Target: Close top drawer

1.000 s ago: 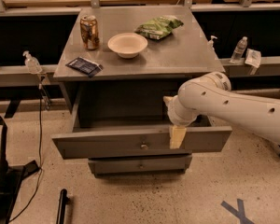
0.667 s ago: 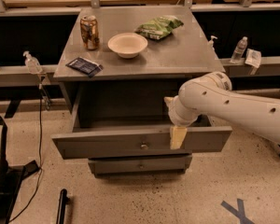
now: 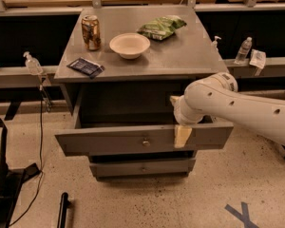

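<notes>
Standing on a speckled floor (image 3: 133, 203), a boxy grey cabinet (image 3: 180, 51) with a flat, dull metallic top fills the middle of the camera view. A thick, smooth white arm (image 3: 237, 110), tube-shaped and dotted with small dark holes, reaches in from the right edge. The top drawer (image 3: 109, 144) is pulled well out from under the cabinet top, showing a deep, dark, box-like interior behind its long flat grey front panel. Below it, a shorter grey lower drawer front (image 3: 142, 167) sits further back. On the cabinet top lie a crinkled green bag (image 3: 161, 26) at the rear right, a round, shallow cream bowl (image 3: 129, 45) near the middle, an upright brown-and-gold can (image 3: 91, 32) at the rear left, and a flat dark blue packet (image 3: 86, 67) at the front left corner. The gripper (image 3: 182, 136), ending in a pale cream block, hangs over the right part of the top drawer's front panel, against its outer face; it is open. A small round metal knob (image 3: 145, 142) marks the panel's centre, just left of the gripper.
</notes>
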